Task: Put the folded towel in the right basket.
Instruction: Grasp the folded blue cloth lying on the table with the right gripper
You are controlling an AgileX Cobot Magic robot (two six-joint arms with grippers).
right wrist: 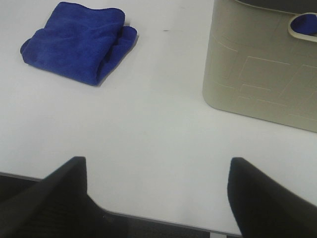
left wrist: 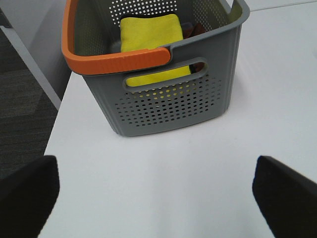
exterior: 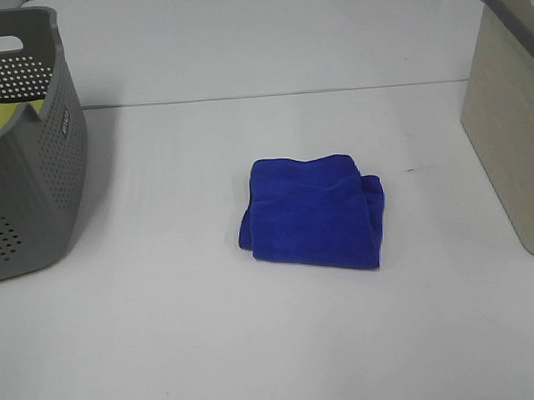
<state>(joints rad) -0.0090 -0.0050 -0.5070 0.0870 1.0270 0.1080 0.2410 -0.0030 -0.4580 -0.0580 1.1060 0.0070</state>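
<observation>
A folded blue towel (exterior: 313,214) lies on the white table near the middle; it also shows in the right wrist view (right wrist: 79,40). The right basket (exterior: 514,124) is beige and stands at the right edge; it also shows in the right wrist view (right wrist: 262,74). Neither arm shows in the exterior high view. My left gripper (left wrist: 156,198) is open and empty over the table in front of the grey basket. My right gripper (right wrist: 156,198) is open and empty above the table's front edge, well short of the towel and the beige basket.
A grey perforated basket (exterior: 23,150) with an orange handle (left wrist: 119,62) stands at the left and holds a yellow cloth (left wrist: 151,42). Something blue (right wrist: 304,24) shows through the beige basket's handle hole. The table's left edge (left wrist: 54,124) drops to dark floor.
</observation>
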